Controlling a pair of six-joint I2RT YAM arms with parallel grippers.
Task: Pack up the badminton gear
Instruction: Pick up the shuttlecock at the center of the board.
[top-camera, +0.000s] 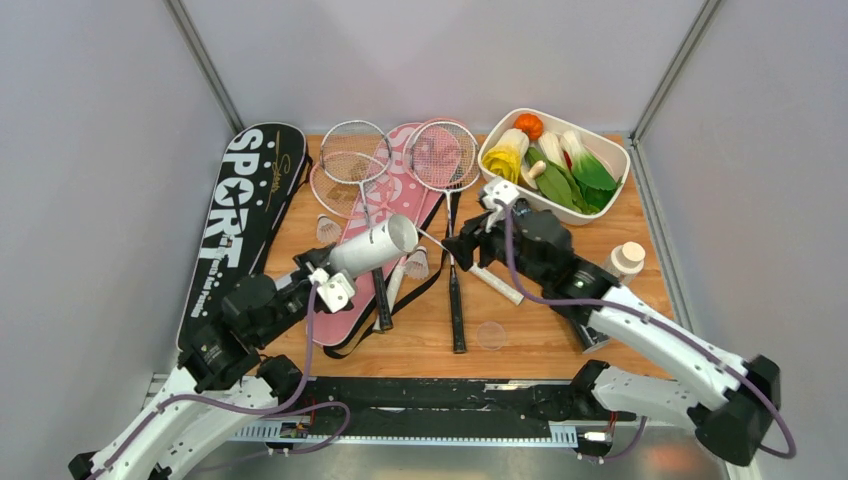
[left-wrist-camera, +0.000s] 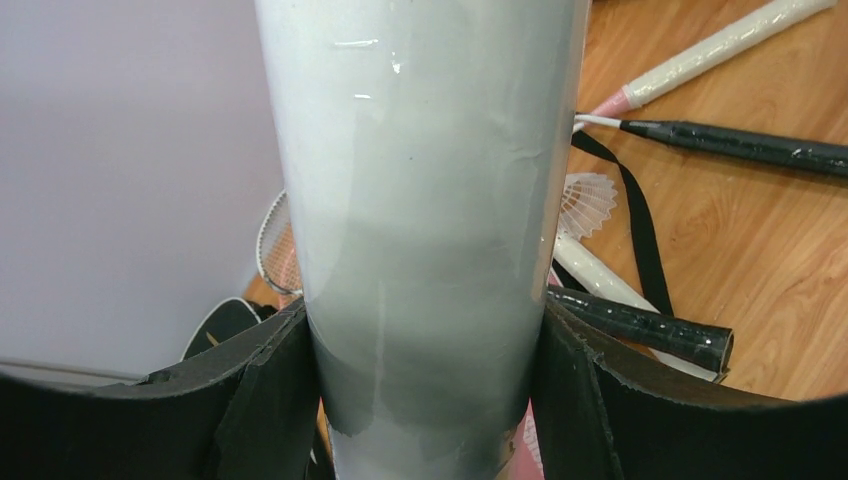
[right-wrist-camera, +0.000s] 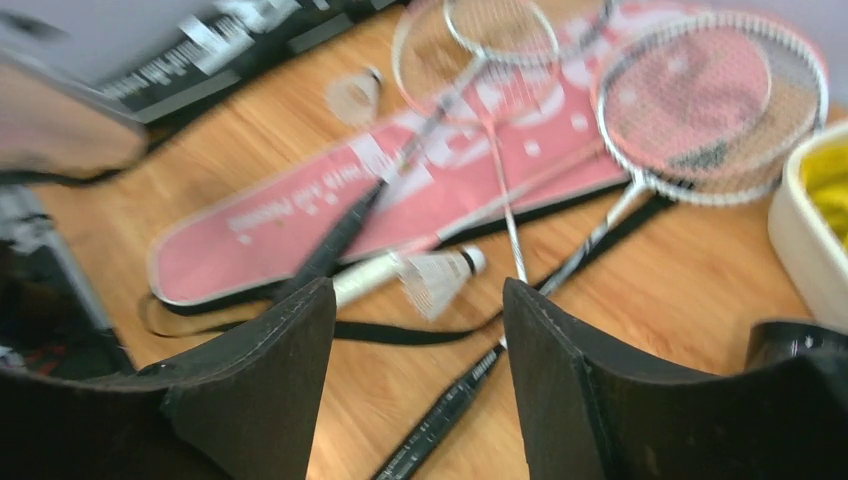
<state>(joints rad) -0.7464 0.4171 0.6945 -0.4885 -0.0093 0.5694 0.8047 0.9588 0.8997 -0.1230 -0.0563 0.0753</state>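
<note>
- Left end effector (top-camera: 330, 278) grasps the white tube (top-camera: 373, 246), mouth tilted up: keep it steady.
- Right end effector (top-camera: 462, 246), released and empty, should pinch the near shuttlecock (top-camera: 416, 263) by its cork.

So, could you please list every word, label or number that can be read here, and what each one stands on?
"SPORT", large white letters: on the black racket cover, left side of the table.
Smaller white line beside it on the same cover: too small to read.
Gold script near that cover's top: not readable.
White lettering on the pink racket cover: blurred in the right wrist view, partly hidden by rackets from above; unreadable.
White tube in the left tool: no text visible.
</note>
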